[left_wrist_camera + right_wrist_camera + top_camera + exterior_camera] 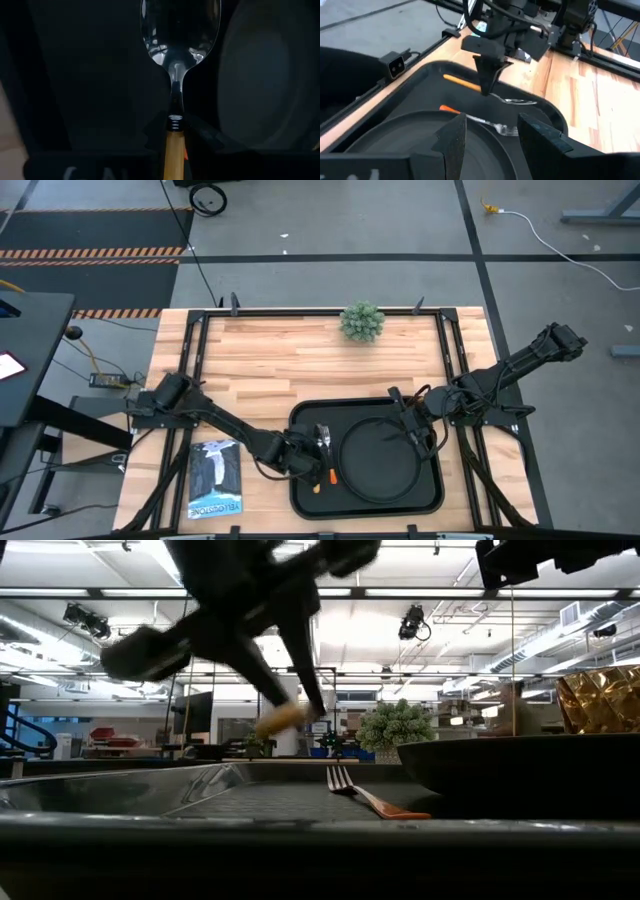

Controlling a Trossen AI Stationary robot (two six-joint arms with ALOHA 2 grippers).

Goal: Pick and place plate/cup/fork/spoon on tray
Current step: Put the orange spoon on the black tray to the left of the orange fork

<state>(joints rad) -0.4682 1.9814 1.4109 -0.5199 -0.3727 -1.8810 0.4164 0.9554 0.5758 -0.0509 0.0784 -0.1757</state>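
The left claw (303,457), low in the frame just left of centre in the high view, is pinched narrow on the tan handle of the spoon (485,89). It carries the spoon roughly level and clear of the tray floor, bowl pointing ahead; a flat carry like this seems meant to let the spoon go down on its back rather than drop tip first. In the left wrist view the shiny bowl sits at the top centre with the handle running straight down into the grip, so the hold looks centred and square.

The tray (300,498) lies on the tabletop (290,350) at the lower middle of the high view. The plate (378,458) already sits inside it, filling its right part, which leaves a free strip on the left for cutlery. The fork (325,455) lies in that strip, tines toward the top of the frame, close beside the plate's rim. The spoon hangs over the same strip, so the likely aim is to lay it alongside the fork.

The right claw (487,135) stands half open and empty over the plate's right edge, apparently waiting out of the way. The cup does not show in any view.
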